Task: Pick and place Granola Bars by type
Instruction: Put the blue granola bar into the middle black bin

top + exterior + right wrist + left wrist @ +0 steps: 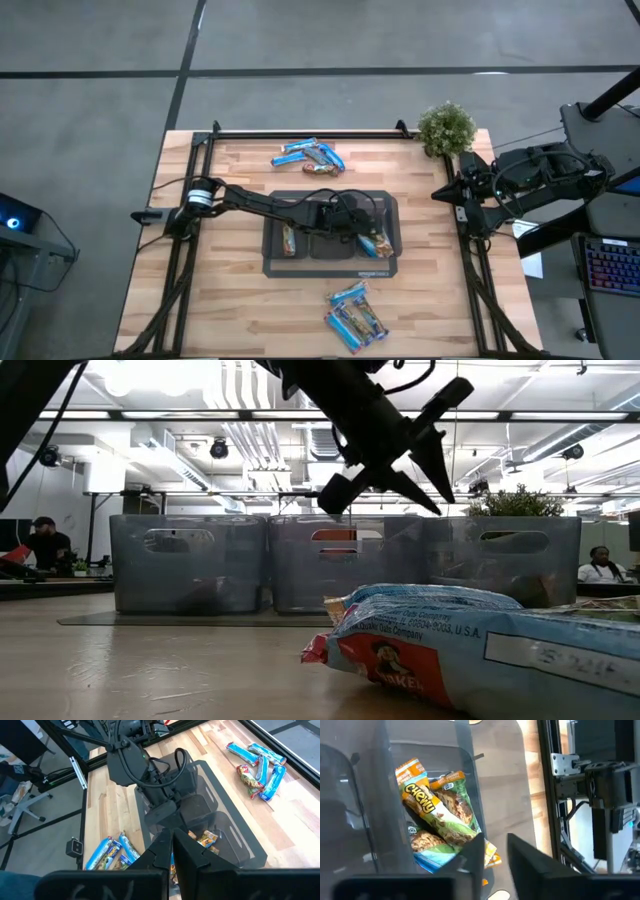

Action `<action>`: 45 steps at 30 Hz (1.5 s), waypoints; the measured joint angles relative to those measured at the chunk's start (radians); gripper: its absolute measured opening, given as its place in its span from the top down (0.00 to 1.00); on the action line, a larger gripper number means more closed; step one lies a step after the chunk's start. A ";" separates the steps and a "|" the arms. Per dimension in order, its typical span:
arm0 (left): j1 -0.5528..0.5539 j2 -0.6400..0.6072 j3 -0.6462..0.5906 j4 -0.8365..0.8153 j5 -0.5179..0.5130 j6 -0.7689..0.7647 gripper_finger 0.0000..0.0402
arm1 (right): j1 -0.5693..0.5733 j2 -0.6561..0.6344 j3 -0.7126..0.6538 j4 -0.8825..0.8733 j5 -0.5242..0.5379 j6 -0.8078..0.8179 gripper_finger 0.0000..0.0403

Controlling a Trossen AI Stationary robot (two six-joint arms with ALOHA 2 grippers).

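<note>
- Three grey translucent plastic bins (331, 236) side by side on a dark tray, mid-table in the high view. Left gripper (352, 215) hangs over the middle/right bins. One orange-brown wrapped granola bar (289, 239) lies in the left-hand bin; a few orange-and-green wrapped bars (377, 243) sit in the right-hand bin.
- Same view: loose light-blue wrapped bars (309, 154) in a clump near the table's far edge, w/ one reddish wrapper among them; a second blue pile (354, 315) near the front edge. Small green potted plant (445, 128) at the far right corner. Right gripper (452, 193) parked at the table's right edge, off the work.
- Low view: left gripper (385, 463) up in the air above the bin rims, fingers splayed a little, nothing between them. A blue bar w/ a red end (450, 640) lies close up in the foreground. People sit at desks in the room behind.
- Left wrist view: looks down into the right-hand bin at the "Chewy" bars (435, 815). Own fingers (475, 857) a narrow gap apart, empty, above the bin wall.
- Right wrist view: own fingers (187, 855) pressed together, holding nothing. Beyond them, the left arm over the bins and both blue piles on the wood.
- Step, I'd say: drop into the right-hand bin done, hand empty, betw. picks.
- Next move probably: lift clear of the bins, go to one of the blue piles, open wide, single out one bar from the overlap & square up to its long sides. Overlapping wrappers = risk of grabbing two.
</note>
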State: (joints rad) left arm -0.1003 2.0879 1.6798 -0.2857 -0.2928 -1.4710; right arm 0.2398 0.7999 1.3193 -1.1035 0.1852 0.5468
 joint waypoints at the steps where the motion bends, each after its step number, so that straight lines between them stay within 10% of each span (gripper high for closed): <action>1: -0.001 -0.005 0.000 -0.002 0.000 0.020 0.91 | 0.000 0.000 0.000 0.000 0.000 0.000 0.98; 30: -0.048 -0.464 0.001 -0.193 0.101 1.000 1.00 | 0.000 0.025 0.000 0.008 0.000 -0.008 0.98; 45: -0.005 -0.697 -0.245 -0.025 0.127 1.113 1.00 | 0.000 0.108 -0.002 0.181 0.000 -0.105 0.98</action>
State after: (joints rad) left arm -0.1058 1.3913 1.4352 -0.3103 -0.1660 -0.3580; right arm 0.2394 0.9078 1.3178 -0.9224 0.1852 0.4418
